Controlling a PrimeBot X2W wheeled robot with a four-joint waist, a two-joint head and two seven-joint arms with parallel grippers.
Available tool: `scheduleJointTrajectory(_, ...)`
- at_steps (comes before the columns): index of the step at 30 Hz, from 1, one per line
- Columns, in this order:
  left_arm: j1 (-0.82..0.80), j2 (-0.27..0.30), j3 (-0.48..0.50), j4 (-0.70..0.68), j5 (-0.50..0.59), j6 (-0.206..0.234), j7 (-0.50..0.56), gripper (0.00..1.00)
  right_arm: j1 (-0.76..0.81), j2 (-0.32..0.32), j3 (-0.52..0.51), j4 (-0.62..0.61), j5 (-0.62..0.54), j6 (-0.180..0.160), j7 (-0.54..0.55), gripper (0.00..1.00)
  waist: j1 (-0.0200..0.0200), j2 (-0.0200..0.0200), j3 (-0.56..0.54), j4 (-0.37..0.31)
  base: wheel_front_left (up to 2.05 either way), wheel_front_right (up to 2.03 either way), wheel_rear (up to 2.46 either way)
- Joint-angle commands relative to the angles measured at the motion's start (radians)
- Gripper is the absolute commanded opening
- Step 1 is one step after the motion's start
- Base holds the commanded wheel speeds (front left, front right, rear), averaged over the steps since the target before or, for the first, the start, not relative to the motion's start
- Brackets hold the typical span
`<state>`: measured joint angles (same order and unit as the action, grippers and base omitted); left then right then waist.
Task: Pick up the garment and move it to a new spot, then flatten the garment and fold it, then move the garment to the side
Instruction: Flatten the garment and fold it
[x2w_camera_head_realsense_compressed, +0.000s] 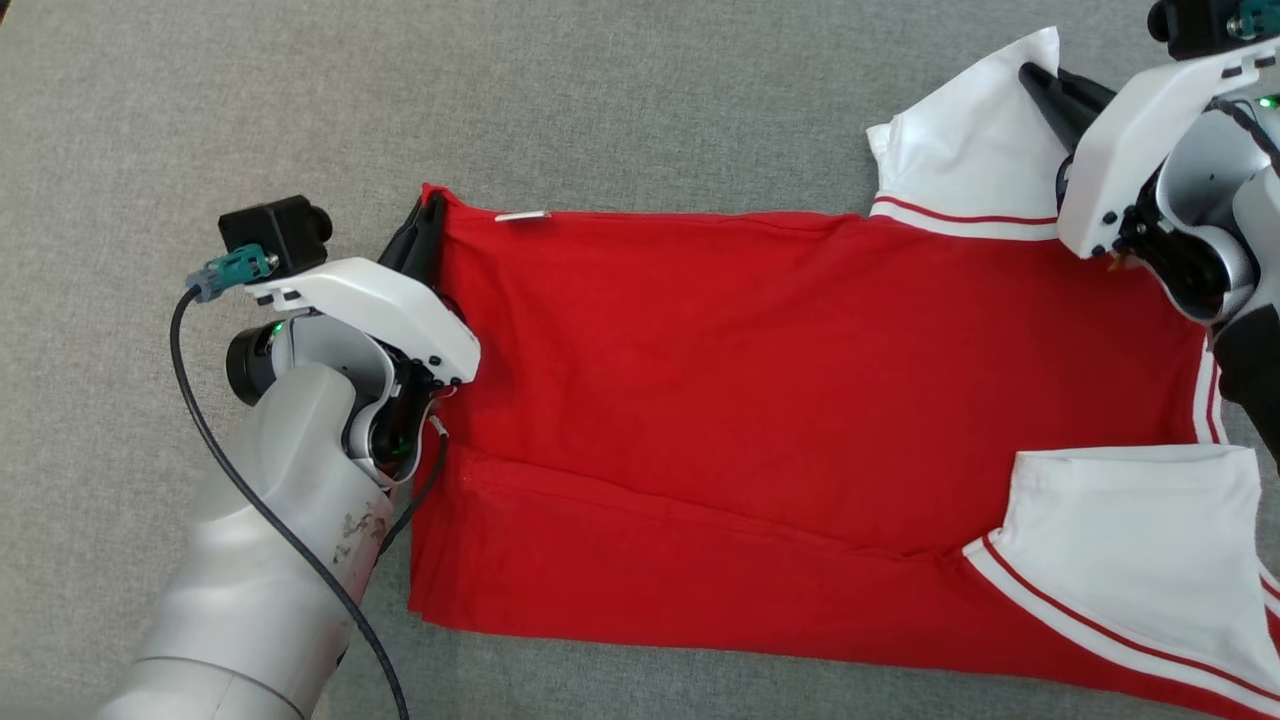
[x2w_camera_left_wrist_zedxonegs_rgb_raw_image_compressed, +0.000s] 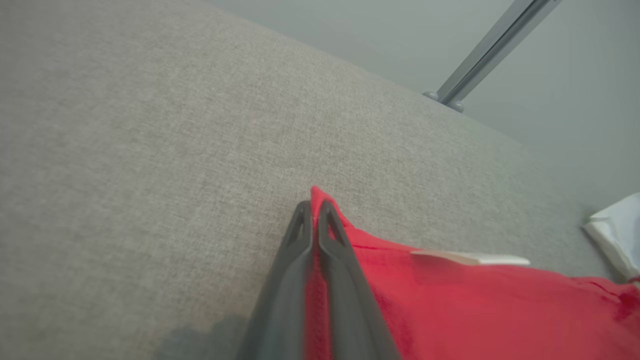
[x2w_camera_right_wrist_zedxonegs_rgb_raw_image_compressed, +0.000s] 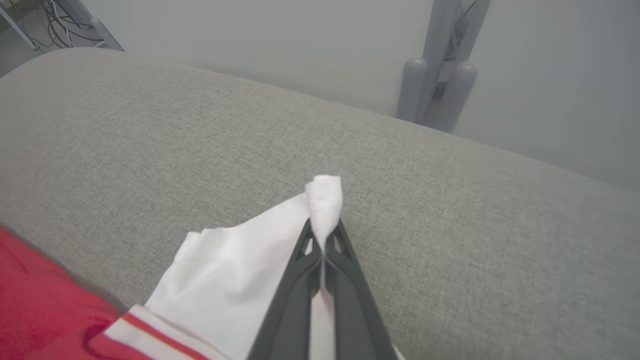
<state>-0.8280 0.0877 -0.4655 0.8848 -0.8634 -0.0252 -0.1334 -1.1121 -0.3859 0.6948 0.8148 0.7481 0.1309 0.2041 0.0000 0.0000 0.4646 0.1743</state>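
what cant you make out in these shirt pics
- Head view: the garment's right end, behind the right arm and past the edge.
- Head view: the lower sleeve, cut off at the corner.
- Left wrist view: the white tag, too blurred to read.
- Wrist views: cloth inside the left gripper and right gripper, hidden by fingers.

Your work surface (x2w_camera_head_realsense_compressed: 640, 90) was a broad pad covered in grey woven cloth under soft, even light, its far edge rounding off toward a plain pale grey backdrop (x2w_camera_right_wrist_zedxonegs_rgb_raw_image_compressed: 260, 35), floor or wall you could not tell. Beyond that edge, seen from the right wrist, stood a grey metal stand (x2w_camera_right_wrist_zedxonegs_rgb_raw_image_compressed: 434, 75) with two round-topped tubes side by side, and a tangle of dark cables (x2w_camera_right_wrist_zedxonegs_rgb_raw_image_compressed: 45, 17) lay at the upper left. From the left wrist, a slim grey metal bar (x2w_camera_left_wrist_zedxonegs_rgb_raw_image_compressed: 492, 52) slanted upward from small round feet.
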Motion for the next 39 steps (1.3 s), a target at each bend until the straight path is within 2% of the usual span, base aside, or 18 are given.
scheduleJointTrajectory(1,0.016,0.015,0.009,-0.003,-0.008,0.005,-0.002,0.0,0.028,-0.024,0.015,-0.028,0.022,0.0,-0.018,0.0,0.0,0.0,-0.026,-0.02,0.0,0.0,0.0)
scheduleJointTrajectory(11,0.176,0.054,0.05,-0.13,-0.068,0.021,0.005,0.0,0.228,-0.164,0.101,-0.3,0.175,0.0,-0.142,0.0,0.0,0.0,-0.14,-0.07,0.0,0.0,0.0)
scheduleJointTrajectory(22,0.474,0.119,0.086,-0.457,-0.104,0.126,-0.007,0.0,0.5,-0.281,0.047,-0.523,0.225,0.0,-0.23,0.0,0.0,0.0,-0.236,-0.096,0.0,0.0,0.0)
scheduleJointTrajectory(31,0.679,0.13,0.102,-0.648,-0.129,0.195,-0.028,0.0,0.716,-0.28,-0.049,-0.618,0.171,0.0,-0.259,0.0,0.0,0.0,-0.254,-0.115,0.0,0.0,0.0)
scheduleJointTrajectory(39,0.774,0.13,0.103,-0.72,-0.142,0.232,-0.023,0.0,0.836,-0.246,-0.101,-0.643,0.094,0.0,-0.245,0.0,0.0,0.0,-0.268,-0.121,0.0,0.0,0.0)
